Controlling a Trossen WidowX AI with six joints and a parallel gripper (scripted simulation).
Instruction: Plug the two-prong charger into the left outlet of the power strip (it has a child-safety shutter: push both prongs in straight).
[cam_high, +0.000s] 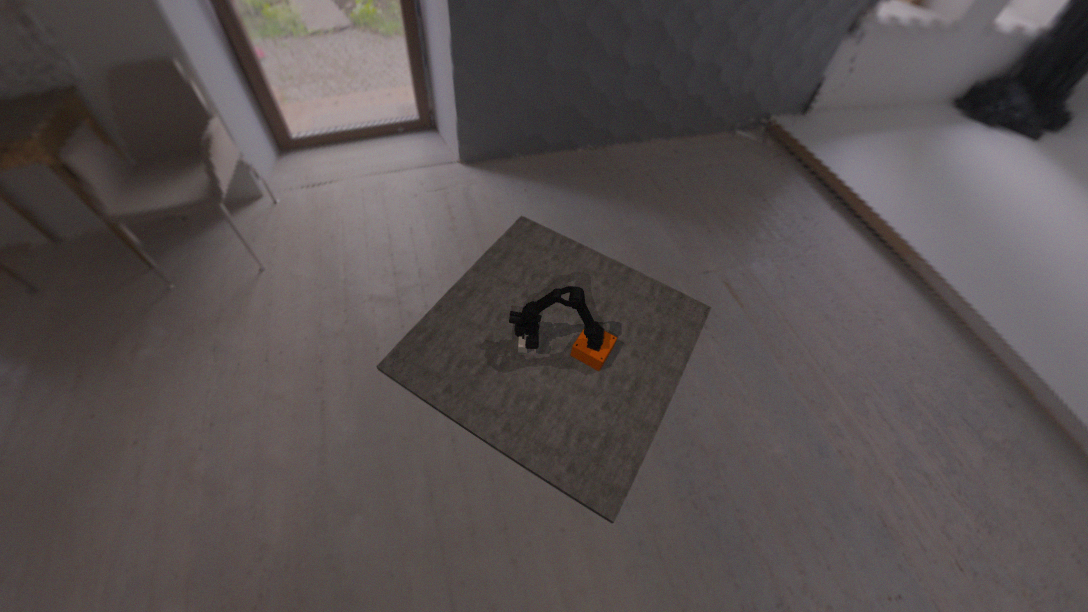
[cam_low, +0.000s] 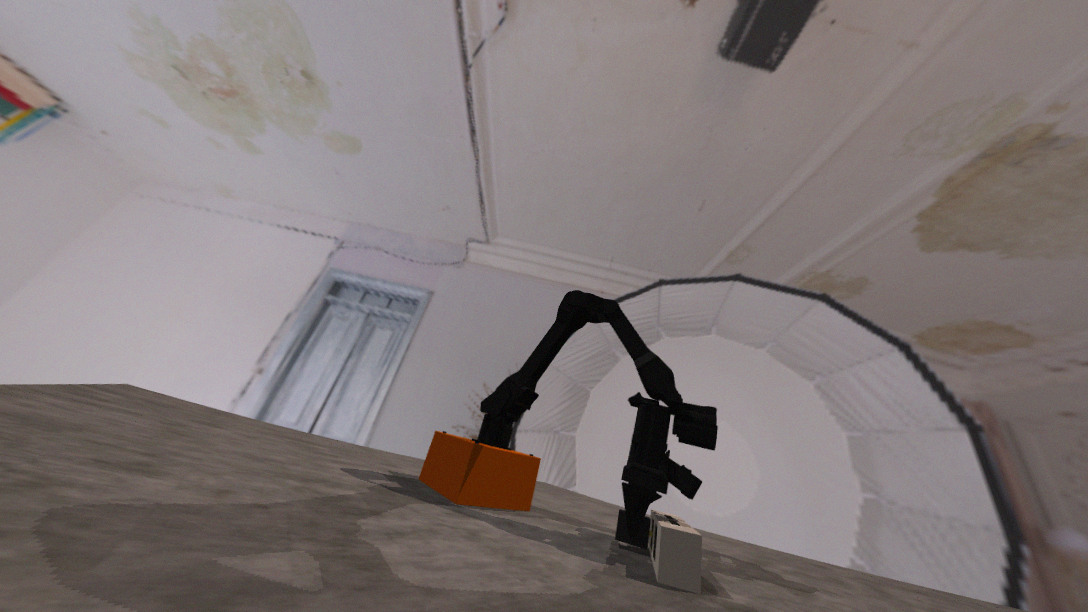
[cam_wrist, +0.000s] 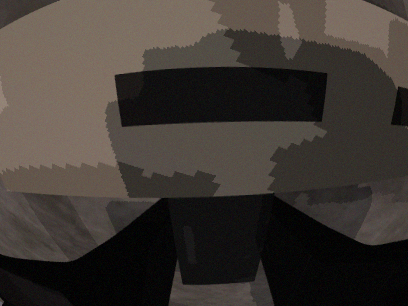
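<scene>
Going by the top view, the power strip (cam_high: 521, 346) (cam_low: 678, 557) (cam_wrist: 60, 125) was the small pale block on the table (cam_high: 486, 411) (cam_low: 251, 487), well apart from the orange base (cam_high: 585, 356) (cam_low: 498, 479), and the hand was right by it. Couldn't make out the charger from up there (way too tiny).

Exterior view: the hand (cam_low: 633, 525) (cam_wrist: 215, 197) was low, just beside the strip's face on the base's side. No telling whether any prongs were in.

Wrist view was the useful one: the hand was gripping the dark charger (cam_wrist: 218, 240), which sat right up at the strip's edge. So the grab was done and the lining up looked well along, imo. The straight push through the shutter seemed to be what was left, though I couldn't see the prongs or confirm the left outlet.
</scene>
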